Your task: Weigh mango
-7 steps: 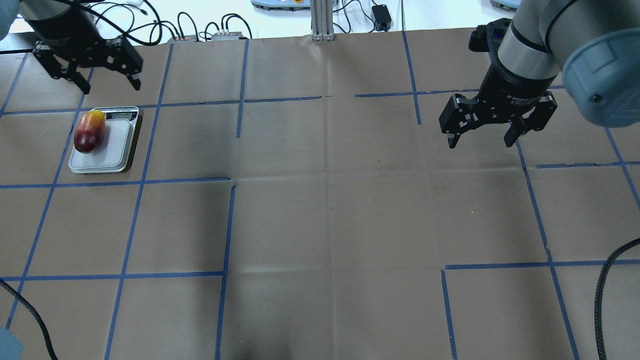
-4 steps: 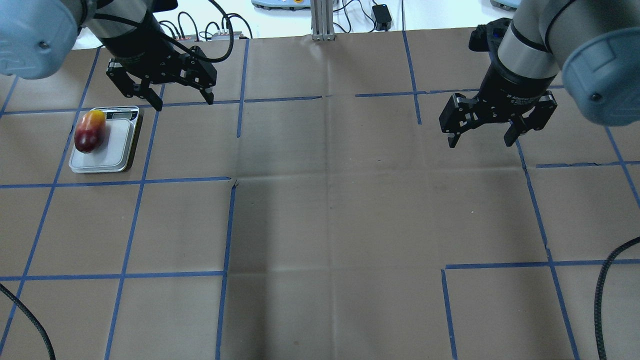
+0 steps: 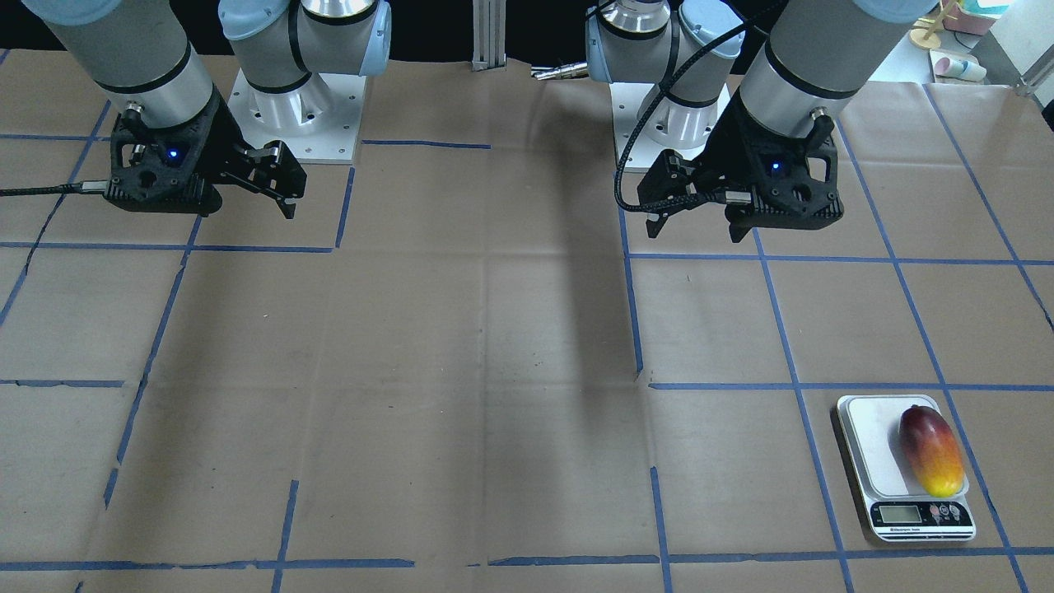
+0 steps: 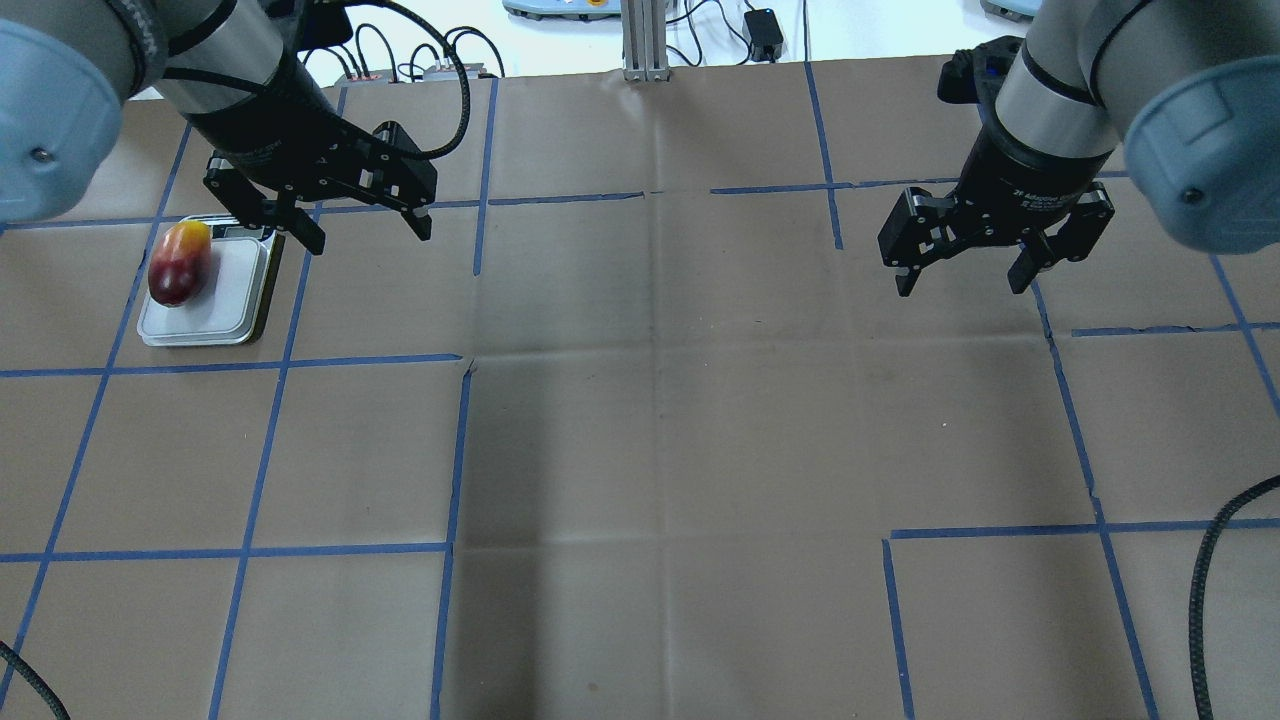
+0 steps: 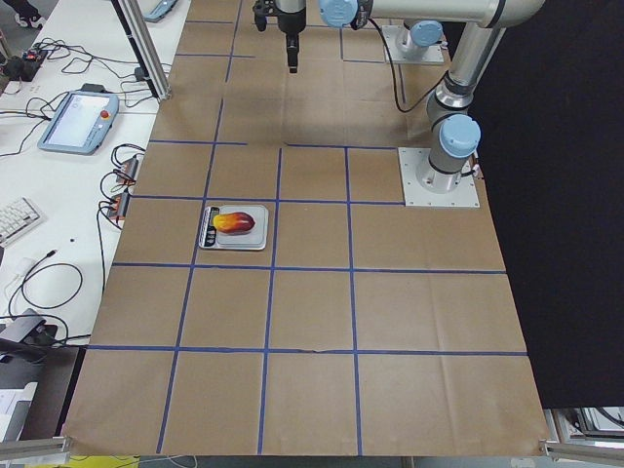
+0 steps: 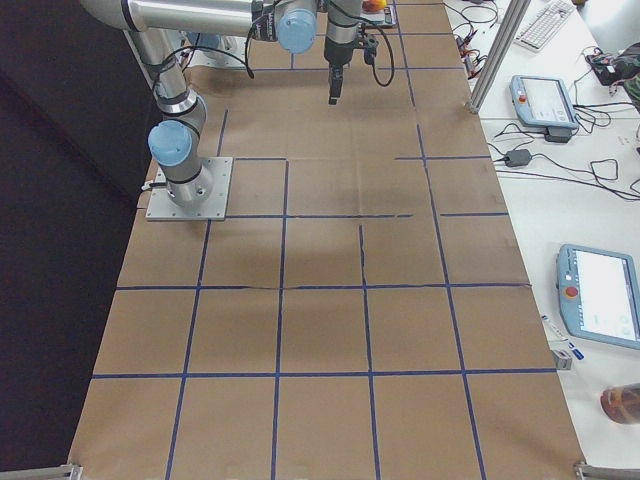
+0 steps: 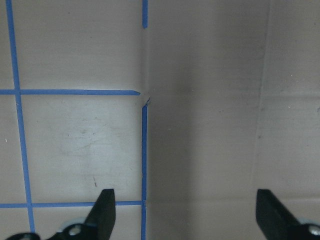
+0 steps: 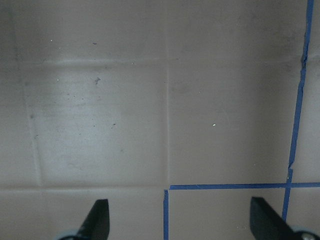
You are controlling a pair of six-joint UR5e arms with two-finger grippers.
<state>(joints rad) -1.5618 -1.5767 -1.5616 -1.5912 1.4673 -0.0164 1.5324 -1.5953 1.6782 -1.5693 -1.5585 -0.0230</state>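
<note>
The mango (image 4: 180,265), dark red fading to yellow, lies on the left side of the white scale (image 4: 236,292) at the table's left. It also shows on the scale (image 3: 869,445) in the front view (image 3: 930,449) and in the left side view (image 5: 234,223). My left gripper (image 4: 370,238) is open and empty, high in the air, well away from the scale towards my side; its wrist view (image 7: 185,205) shows only brown paper between the fingers. My right gripper (image 4: 962,288) is open and empty over the table's right side, and its wrist view (image 8: 177,210) shows bare paper.
Brown paper with a blue tape grid covers the table. An aluminium post (image 4: 645,40) and cables stand at the far edge. A black cable (image 4: 1210,580) hangs at the near right. Both arm bases (image 3: 288,115) are at the robot's side.
My left arm has swung right and slightly nearer, away from the scale. The mango, the scale and the right arm have not moved.
</note>
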